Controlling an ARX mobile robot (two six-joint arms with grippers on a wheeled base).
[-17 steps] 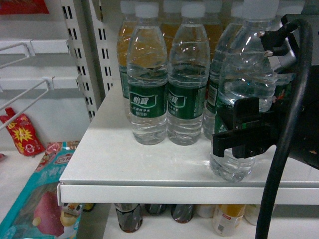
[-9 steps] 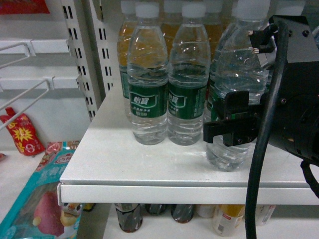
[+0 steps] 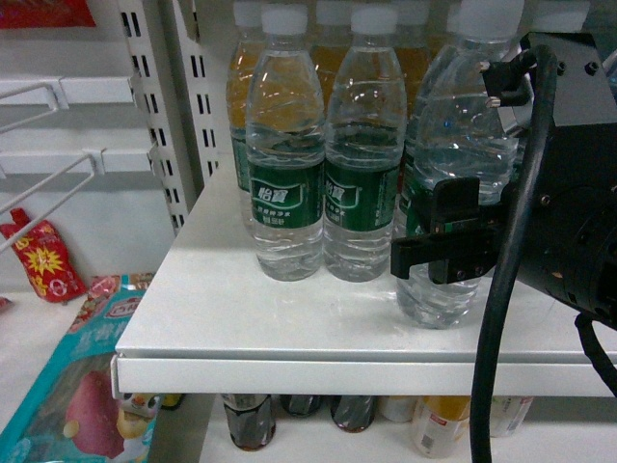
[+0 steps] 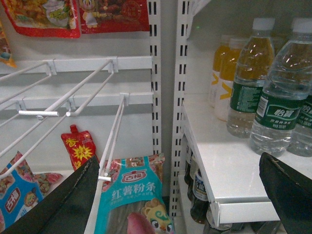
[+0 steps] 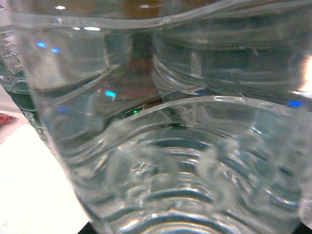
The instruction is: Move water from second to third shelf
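— Where was the clear ribbed plastic water bottle with the green label (image 3: 453, 164)?

— On the white metal shelf (image 3: 241, 318), at its right front, just beside two matching bottles of water (image 3: 328, 164). Orange juice bottles (image 4: 225, 78) stood behind them.

— And the right gripper (image 3: 445, 253)?

— Its black fingers were closed around the bottle's lower body; the right wrist view was filled with ribbed plastic.

— Did the bottle rest on the shelf?

— I couldn't tell.

— The left gripper (image 4: 180, 200)?

— Spread wide with nothing in it, near the shelf's left edge, above a teal snack packet (image 4: 129, 195).
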